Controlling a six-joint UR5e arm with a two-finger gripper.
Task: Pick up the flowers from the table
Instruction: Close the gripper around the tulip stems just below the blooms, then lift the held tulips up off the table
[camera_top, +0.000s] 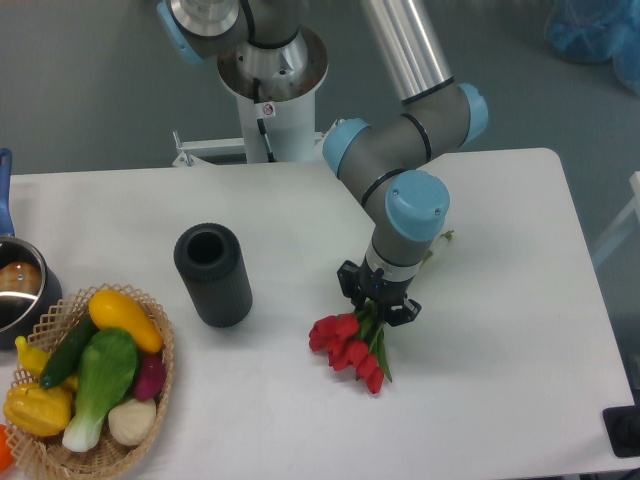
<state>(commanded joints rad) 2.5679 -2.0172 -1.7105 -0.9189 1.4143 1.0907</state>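
Note:
The flowers (347, 350) are a bunch of red tulip heads on green stems, lying on the white table (500, 330) right of centre. The heads point toward the front, and the stems run back under the arm, with a leaf tip showing at the far side (440, 240). My gripper (379, 303) is right over the stems just behind the heads, with its black fingers down around them. The wrist hides the fingertips, so I cannot tell whether they are closed on the stems.
A black cylinder (212, 274) stands left of the flowers. A wicker basket (160, 380) of vegetables sits at the front left. A metal pot (18, 290) is at the left edge. The robot base (270, 100) is at the back.

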